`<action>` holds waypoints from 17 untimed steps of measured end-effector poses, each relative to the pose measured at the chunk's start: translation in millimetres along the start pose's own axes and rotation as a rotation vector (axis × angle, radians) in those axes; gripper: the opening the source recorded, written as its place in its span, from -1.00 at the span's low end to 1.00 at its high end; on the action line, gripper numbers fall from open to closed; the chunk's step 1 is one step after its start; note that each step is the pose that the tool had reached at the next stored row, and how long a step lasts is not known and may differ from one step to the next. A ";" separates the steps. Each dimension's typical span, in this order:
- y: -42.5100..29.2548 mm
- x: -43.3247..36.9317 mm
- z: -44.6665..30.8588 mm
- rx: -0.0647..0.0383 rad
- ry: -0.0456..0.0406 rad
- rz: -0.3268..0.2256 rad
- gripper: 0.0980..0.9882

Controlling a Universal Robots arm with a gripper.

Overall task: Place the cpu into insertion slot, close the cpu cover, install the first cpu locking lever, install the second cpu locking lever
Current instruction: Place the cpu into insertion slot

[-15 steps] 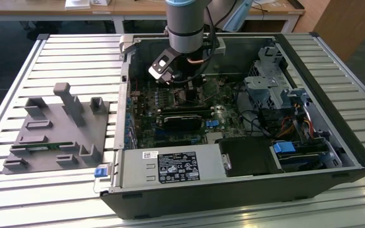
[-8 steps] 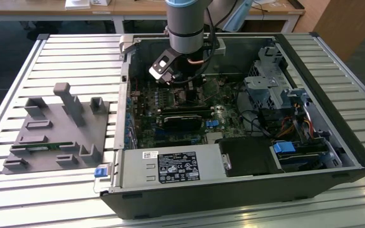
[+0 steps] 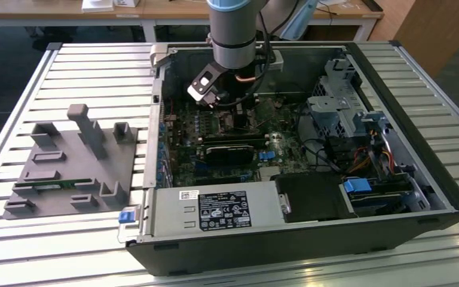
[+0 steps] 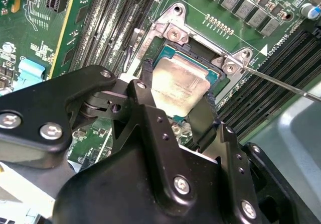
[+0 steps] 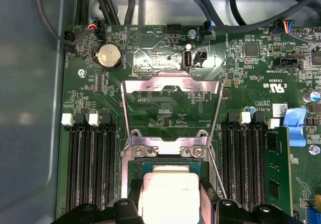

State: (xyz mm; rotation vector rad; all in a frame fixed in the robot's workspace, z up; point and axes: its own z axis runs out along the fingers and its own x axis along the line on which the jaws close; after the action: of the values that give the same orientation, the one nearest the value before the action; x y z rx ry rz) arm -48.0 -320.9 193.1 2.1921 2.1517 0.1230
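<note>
The gripper (image 4: 179, 97) clasps the cpu (image 4: 180, 82) by 2 opposite edges. The cpu seems seated in the slot (image 5: 165, 144), and the cover (image 5: 170, 86) is flipped open.

Grey tubular arm (image 3: 233, 30) with a pale blue joint cap (image 3: 238, 5); matte black, angular end effector (image 4: 178, 91) fastened with silver screws (image 4: 181, 185).

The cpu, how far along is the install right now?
Done: nothing is fully finished yet. In hand: the gripper straddles the cpu, which sits at the insertion slot; I cannot tell whether it is fully seated. Left: the cpu cover is open, swung away from the slot, and a thin locking lever sticks out unlatched beside it.
</note>
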 end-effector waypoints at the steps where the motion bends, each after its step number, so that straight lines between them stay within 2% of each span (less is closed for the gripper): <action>1: 0.0 0.0 0.0 0.000 -0.0001 0.000 -0.02; 11: 0.0 0.1 0.4 0.000 0.0004 0.000 0.00; 12: 0.0 0.1 0.4 0.000 0.0004 0.000 0.15; 17: -0.1 0.9 0.5 0.000 0.0004 0.000 0.15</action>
State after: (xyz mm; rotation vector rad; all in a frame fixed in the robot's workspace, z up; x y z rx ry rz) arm -48.0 -320.0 192.5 2.1923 2.1515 0.1238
